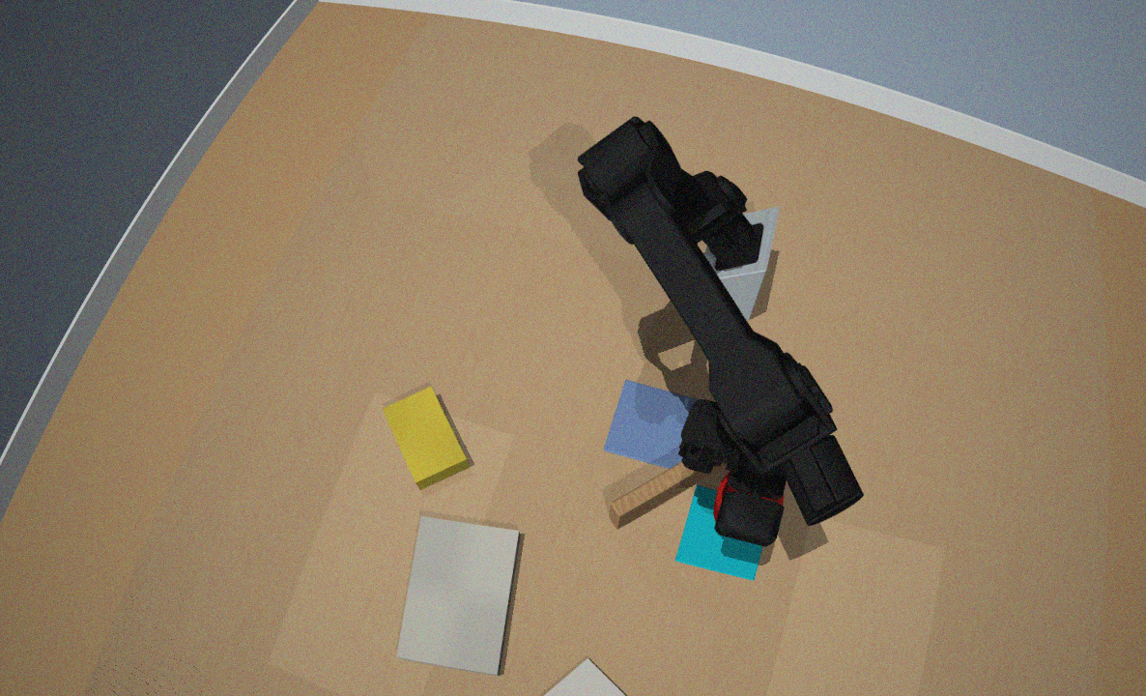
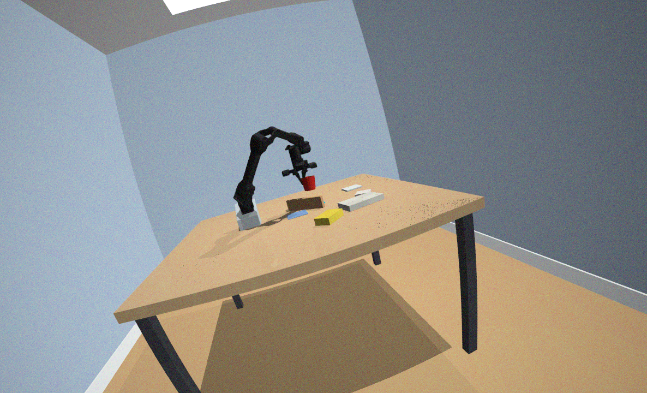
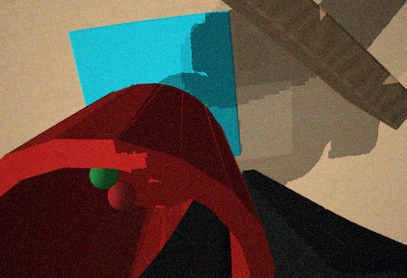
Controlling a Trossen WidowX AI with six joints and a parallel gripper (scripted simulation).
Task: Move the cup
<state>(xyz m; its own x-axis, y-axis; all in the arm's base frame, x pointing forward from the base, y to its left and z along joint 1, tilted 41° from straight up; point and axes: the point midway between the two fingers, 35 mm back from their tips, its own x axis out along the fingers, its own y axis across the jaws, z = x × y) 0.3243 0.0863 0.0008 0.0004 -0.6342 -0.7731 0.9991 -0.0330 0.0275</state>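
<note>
The red cup [image 1: 721,500] [image 2: 309,183] [image 3: 170,130] hangs in the air, roughly upright, above the upper part of the cyan pad [image 1: 706,554] [image 3: 127,53]. My gripper [image 2: 303,177] [image 3: 231,185] is shut on the cup's wall, one finger inside and one outside. A green marble [image 3: 103,177] and a reddish marble [image 3: 122,195] show inside the cup; the rest of its inside is dark or cut off. The blue pad [image 1: 642,432] [image 2: 297,214] lies on the other side of the wooden bar, with nothing seen standing on it.
The wooden bar [image 1: 650,498] [image 2: 305,203] [image 3: 339,49] stands between the pads, beside the cyan one. A yellow block [image 1: 425,435] [image 2: 328,218] and a large pale block [image 1: 458,595] [image 2: 360,201] lie farther off. Another pale piece [image 1: 587,679] is cut by the overhead view's edge.
</note>
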